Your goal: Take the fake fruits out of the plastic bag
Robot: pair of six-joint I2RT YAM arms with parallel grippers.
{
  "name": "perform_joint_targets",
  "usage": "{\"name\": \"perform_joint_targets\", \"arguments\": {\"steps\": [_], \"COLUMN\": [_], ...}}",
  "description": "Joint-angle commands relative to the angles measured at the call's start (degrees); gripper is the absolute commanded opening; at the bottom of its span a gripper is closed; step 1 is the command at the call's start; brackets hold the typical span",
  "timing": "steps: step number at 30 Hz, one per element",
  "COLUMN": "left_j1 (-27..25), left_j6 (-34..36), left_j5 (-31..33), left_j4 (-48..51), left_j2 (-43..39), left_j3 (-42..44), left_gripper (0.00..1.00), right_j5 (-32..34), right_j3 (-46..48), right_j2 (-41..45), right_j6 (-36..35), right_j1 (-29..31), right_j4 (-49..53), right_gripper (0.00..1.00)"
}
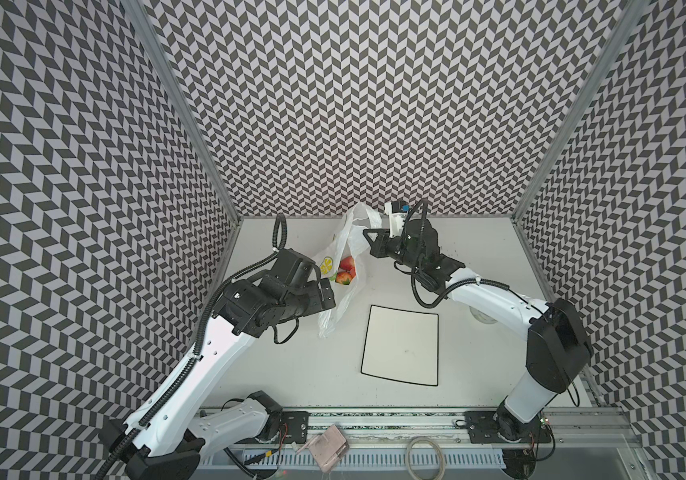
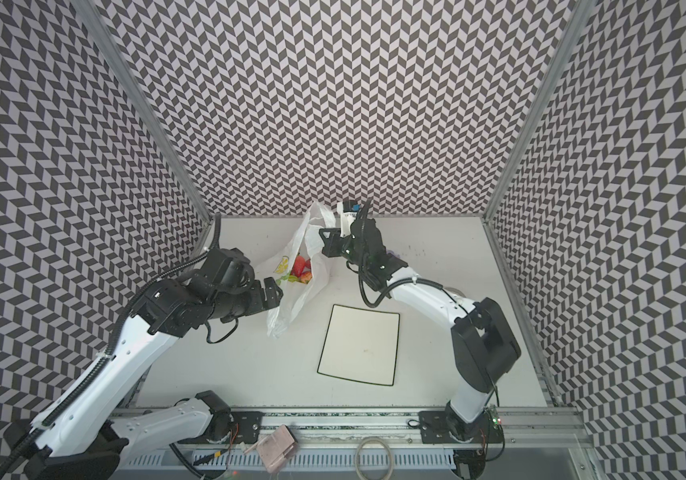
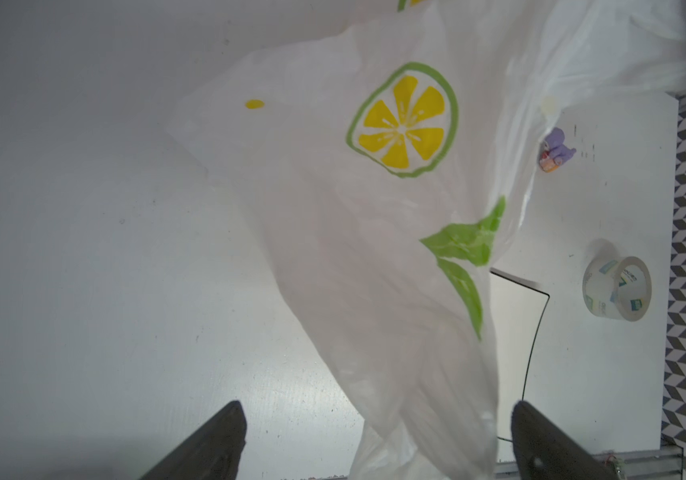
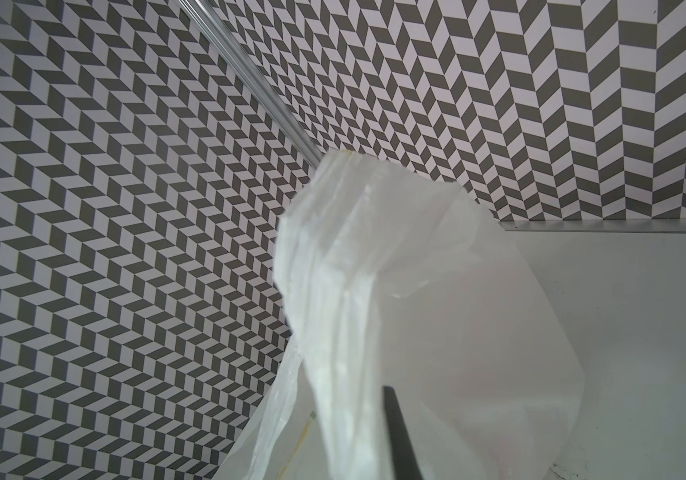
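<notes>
The right pincer (image 1: 368,236) is pressed together on the bag (image 1: 335,313) at its top, holding it up. The fruits (image 1: 346,271) sit inside, below that pincer. The left pincer (image 3: 374,415) is spread, with part of the bag between its fingers. The print on a tape roll (image 3: 617,289) beyond it is unreadable.

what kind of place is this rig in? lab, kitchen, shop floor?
Most likely a robot data-collection cell in a lab: chevron-patterned enclosure walls, two arms mounted on an aluminium rail, and staged props, toy strawberries in a plastic bag.
</notes>
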State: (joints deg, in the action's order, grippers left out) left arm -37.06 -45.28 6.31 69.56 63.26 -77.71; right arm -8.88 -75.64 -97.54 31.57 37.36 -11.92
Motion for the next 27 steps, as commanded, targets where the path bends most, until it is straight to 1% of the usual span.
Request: {"name": "perform_joint_targets", "arguments": {"steps": [1,5,7,9,10,12,15,20,21,24,27], "left_j1": [-4.8,-7.5,-8.1,-8.2,-8.2,-8.2,-8.1,-7.9,-7.8,-7.7,-6.9], "left_j6": [-3.1,-3.8,-3.9,-3.8,-4.4,-4.9,-4.9,-5.1,-5.4,-6.6,-6.4], "left_j5": [1.1,3.7,6.0,8.6,10.3,12.7,14.6,15.7,16.2,17.1,14.2], "left_j4": [3.0,5.2,6.3,8.2,8.1,7.3,4.1,-3.5,-4.2,-7.3,-11.9], "left_j2": [2.3,3.7,4.2,4.1,3.8,3.2,3.1,1.8,1.6,-1.1,-5.0], "left_j3": [-1.4,-0.8,-0.2,0.4,0.9,2.3,4.2,5.6,5.4,5.3,8.1], "left_gripper": [1.0,1.0,1.0,0.96,0.91,0.78,0.55,0.07,0.0,0.0,0.0], "right_j5": [-0.8,-1.4,-1.7,-1.8,-1.8,-1.9,-1.5,-1.0,-0.9,0.3,2.5], "right_j3": [-2.6,-3.7,-4.1,-4.0,-3.7,-2.8,-0.4,5.3,6.4,10.9,16.3], "right_j2": [-1.0,-1.9,-2.0,-1.7,-1.5,-0.5,2.0,7.4,8.5,11.6,14.0], "right_j6": [1.5,2.4,2.5,2.5,2.4,2.2,1.4,-0.8,-1.5,-3.9,-5.7], "right_j1": [-0.3,-0.5,-0.5,-0.6,-0.7,-0.9,-1.3,-2.1,-2.2,-2.7,-3.2], "right_j4": [-1.1,-0.7,-0.7,-0.6,-0.5,-0.3,0.6,3.3,4.2,7.5,9.2], "right_gripper": [0.0,0.0,0.0,0.0,0.0,0.0,0.0,0.0,0.0,0.0,0.0]}}
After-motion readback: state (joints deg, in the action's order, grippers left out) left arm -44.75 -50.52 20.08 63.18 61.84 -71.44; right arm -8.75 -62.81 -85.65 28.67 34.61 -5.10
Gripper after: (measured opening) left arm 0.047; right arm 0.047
